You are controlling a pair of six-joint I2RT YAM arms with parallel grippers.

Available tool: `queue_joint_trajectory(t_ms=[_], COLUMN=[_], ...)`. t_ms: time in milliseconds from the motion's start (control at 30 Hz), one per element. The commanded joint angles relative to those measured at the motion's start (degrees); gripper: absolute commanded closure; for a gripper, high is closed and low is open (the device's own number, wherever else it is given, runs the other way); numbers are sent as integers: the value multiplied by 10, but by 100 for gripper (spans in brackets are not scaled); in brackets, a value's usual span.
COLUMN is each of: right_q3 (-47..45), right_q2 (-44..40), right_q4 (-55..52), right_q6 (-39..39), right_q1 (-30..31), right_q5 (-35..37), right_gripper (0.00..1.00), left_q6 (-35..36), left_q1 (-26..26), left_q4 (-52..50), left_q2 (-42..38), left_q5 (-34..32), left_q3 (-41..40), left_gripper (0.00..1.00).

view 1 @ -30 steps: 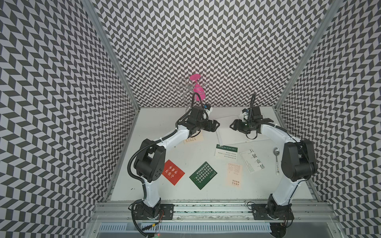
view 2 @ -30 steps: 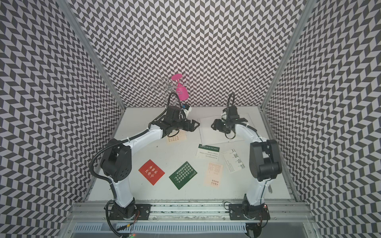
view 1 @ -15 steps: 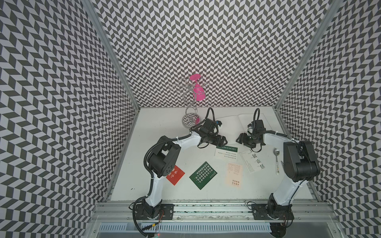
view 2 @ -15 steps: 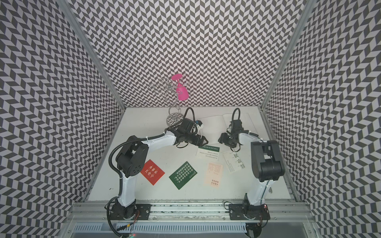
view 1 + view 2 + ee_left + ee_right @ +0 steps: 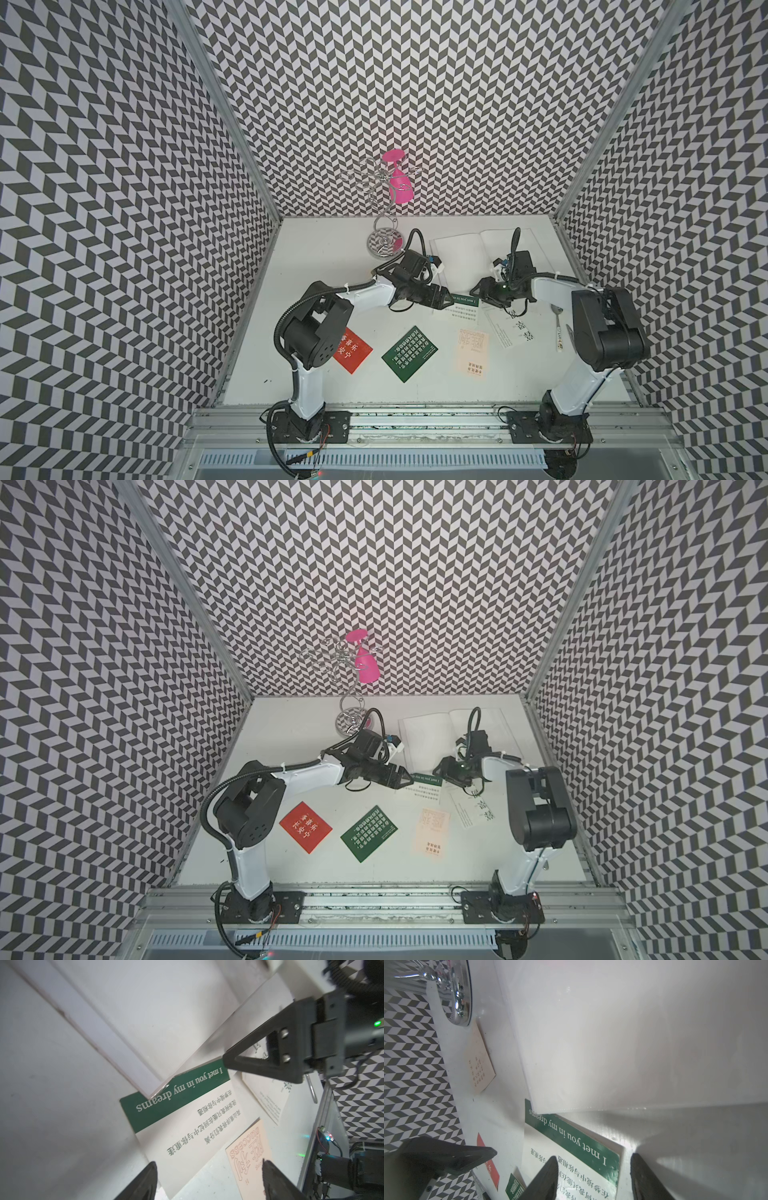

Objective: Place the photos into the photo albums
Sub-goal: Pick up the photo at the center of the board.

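Both arms have come forward from the open album (image 5: 457, 249) since a second ago and now meet over one card. Nearest us, the red card (image 5: 351, 351), the dark green card (image 5: 409, 353) and the peach card (image 5: 471, 351) lie flat and untouched on the table (image 5: 324, 270). Beyond them, the white card with green band (image 5: 464, 313) lies flat, its band end tucked under the album's near corner. Our left gripper (image 5: 208, 1162) hovers over it, jaws wide and empty; the right gripper (image 5: 593, 1156) straddles one corner, jaws partly open, clamping nothing. We judge the card light, thin, fairly stiff and slick; it wants lifting by a free edge or corner, not the pinned band.
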Motion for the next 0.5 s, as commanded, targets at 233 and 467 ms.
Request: queue_joint_trajectory(t_ms=[233, 467], right_q3=[-38, -64], right_q2=[-5, -8], right_q4=[50, 88], right_q6=[4, 20], right_q1=[6, 9], right_q5=[-56, -81], right_gripper=[47, 50], left_q6=[15, 39], left_q1=[-13, -8], left_q4=[-4, -45], left_q2=[40, 74], left_q5=[40, 22], left_q3=[18, 21], left_gripper=[22, 22])
